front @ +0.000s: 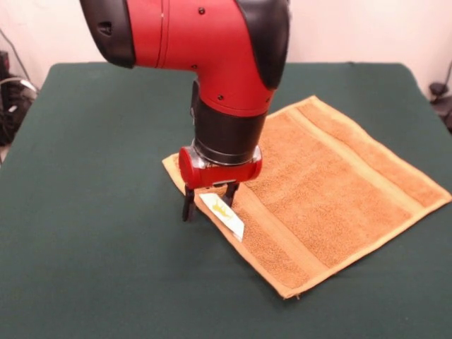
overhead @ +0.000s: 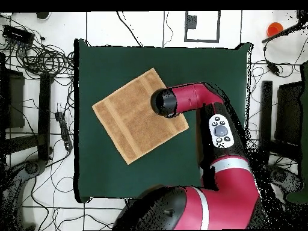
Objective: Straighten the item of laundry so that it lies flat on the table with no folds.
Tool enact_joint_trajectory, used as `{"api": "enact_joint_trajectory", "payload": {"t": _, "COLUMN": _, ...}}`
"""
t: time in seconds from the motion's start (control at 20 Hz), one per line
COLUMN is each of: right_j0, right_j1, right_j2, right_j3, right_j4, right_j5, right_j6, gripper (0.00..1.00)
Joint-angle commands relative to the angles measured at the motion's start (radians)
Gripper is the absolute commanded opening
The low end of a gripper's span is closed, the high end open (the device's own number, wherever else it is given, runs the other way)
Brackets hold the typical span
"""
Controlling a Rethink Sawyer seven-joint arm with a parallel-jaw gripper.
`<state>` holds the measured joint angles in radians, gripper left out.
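The golden-orange towel (front: 332, 187) lies spread out on the dark green table (front: 92, 233), with paler border bands and a white label (front: 223, 215) at its left edge. My gripper (front: 210, 200) stands low over that left edge, pointing down. Its two black fingers (front: 188, 205) are apart, one on the green cloth just off the towel, the other over the towel by the label. Nothing is held. In the overhead view the towel (overhead: 132, 117) lies as a diamond, and the red arm (overhead: 192, 99) hides part of its upper-right edge and the gripper.
The arm's bulky red and black body (front: 205, 35) hangs over the table's far middle. Cables and equipment (overhead: 36, 60) lie on the floor around the table. An orange object (overhead: 275, 27) sits off the table at the overhead view's top right.
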<state>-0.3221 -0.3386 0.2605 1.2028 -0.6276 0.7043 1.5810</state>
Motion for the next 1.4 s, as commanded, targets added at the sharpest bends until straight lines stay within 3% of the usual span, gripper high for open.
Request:
{"api": "enact_joint_trajectory", "payload": {"t": 0.05, "right_j0": -0.009, "right_j1": 0.089, "right_j2": 0.120, "right_j3": 0.086, "right_j4": 0.049, "right_j5": 0.127, "right_j6": -0.178, "gripper": 1.00}}
{"api": "enact_joint_trajectory", "payload": {"t": 1.4, "right_j0": 0.004, "right_j1": 0.076, "right_j2": 0.143, "right_j3": 0.073, "right_j4": 0.099, "right_j5": 0.184, "right_j6": -0.168, "gripper": 1.00}}
